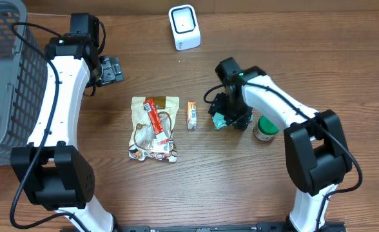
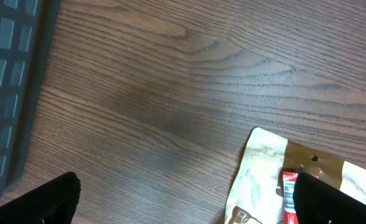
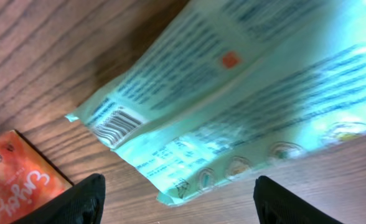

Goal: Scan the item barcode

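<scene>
A: Right wrist view: the teal packet (image 3: 245,93) lies on the bench (image 3: 40,50) with its barcode (image 3: 116,126) facing up near one corner, close to the orange box (image 3: 15,180).

B: And the right claw (image 3: 178,190)?

A: It's spread wide, with a finger on each side of the packet's near edge, and as far as I can see it grips nothing. The left claw (image 2: 186,186) is also wide and empty, well apart, off toward the basket (image 1: 2,77).

B: So the step in hand is the grasp, I'd judge. How should it be done well?

A: Pinch an edge away from the barcode so no finger covers the bars. The film looks thin and floppy, so take enough of it to keep the panel flat. Then present the bars squarely to the scanner (image 1: 184,27) at the bench's far side.
</scene>
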Robot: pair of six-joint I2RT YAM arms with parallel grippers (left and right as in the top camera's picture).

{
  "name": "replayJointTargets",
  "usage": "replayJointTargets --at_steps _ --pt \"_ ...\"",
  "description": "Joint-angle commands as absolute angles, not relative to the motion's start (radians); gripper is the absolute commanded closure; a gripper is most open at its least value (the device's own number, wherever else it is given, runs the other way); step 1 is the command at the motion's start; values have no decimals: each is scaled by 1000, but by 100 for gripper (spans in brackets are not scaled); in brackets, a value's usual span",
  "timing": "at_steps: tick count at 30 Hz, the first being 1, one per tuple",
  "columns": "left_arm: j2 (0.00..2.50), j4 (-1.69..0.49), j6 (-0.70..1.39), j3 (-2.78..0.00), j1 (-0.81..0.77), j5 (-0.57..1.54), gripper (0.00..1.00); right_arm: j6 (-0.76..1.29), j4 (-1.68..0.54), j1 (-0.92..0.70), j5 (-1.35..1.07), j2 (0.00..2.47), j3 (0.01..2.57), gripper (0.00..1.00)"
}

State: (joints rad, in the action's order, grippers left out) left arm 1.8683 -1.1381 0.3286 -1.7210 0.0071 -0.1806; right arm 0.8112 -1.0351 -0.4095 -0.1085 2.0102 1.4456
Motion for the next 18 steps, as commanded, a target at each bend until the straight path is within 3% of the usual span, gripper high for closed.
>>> replayJointTargets --at_steps 1,10,18 --pt "1851 -1140 306 -1737 3 -191 0 767 -1064 -364 -114 2009 1525 22" --pt "1851 -1140 306 -1737 3 -191 0 751 -1065 -315 -16 2009 1538 24" --pt "1851 -1140 306 -1737 3 -191 0 753 -905 -321 55 2009 1480 24"
